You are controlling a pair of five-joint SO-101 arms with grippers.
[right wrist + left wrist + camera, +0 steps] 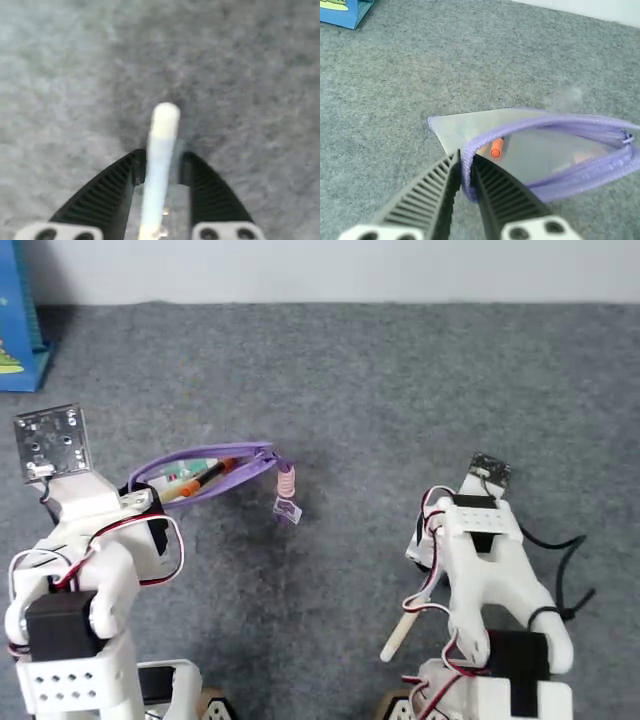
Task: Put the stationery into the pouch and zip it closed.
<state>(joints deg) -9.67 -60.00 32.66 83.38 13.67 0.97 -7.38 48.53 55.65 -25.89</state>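
My left gripper [465,161] is clamped on the purple zipper edge of the pouch [540,145], with the two ribbed fingers [437,182] pressed together on either side of the zipper band at the pouch's near end. The pouch is clear with a purple zipper, and its mouth gapes open along the top. Inside it I see an orange pen cap [496,148] lying near the pinched end. In the high view the pouch [200,472] is held up over the grey felt table [380,380] just ahead of my left arm, with an orange and black pen [208,478] inside. A pink zipper charm [287,482] trails from its far end over the felt.

My right gripper [161,156] is closing around a white pen [161,140], which runs between the fingers and ends in a rounded tip just past them. In the high view the white pen [398,637] pokes out from under my right arm (well apart from the pouch), slanting over the felt.

A blue box [15,335] stands at the far left corner of the table.
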